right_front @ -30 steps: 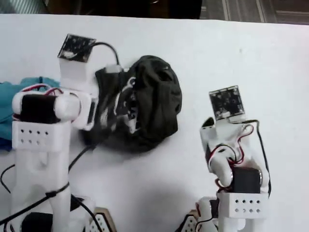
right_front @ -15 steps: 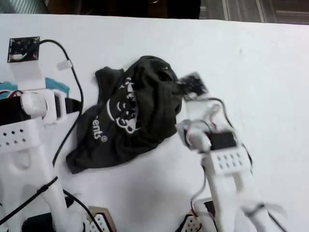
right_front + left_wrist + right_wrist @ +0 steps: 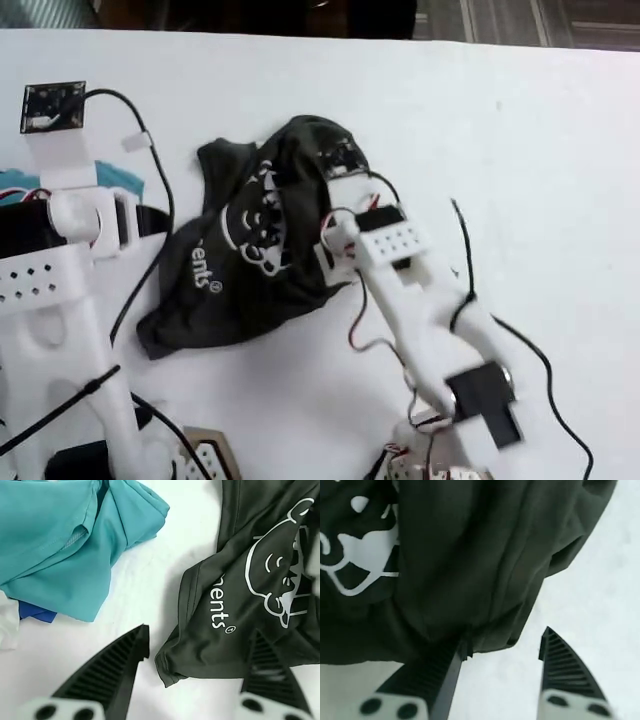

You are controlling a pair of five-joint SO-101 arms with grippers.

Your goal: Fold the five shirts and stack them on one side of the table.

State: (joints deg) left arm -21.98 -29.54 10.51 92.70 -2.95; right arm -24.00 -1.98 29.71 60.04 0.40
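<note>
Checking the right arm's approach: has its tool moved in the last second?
Yes. The right tool moved from bare table to the edge of the black shirt, toward the left arm.

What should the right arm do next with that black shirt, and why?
Probably close the right tool on the edge of the black shirt. Its jaws stand open with the hem between them, and the shirt lies crumpled on the table, so it needs gripping before spreading.

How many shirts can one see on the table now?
2 for certain: the dark shirt crumpled in the middle of the table, the teal shirt at its left edge. Next to it, blue fabric and white fabric may be further shirts.
</note>
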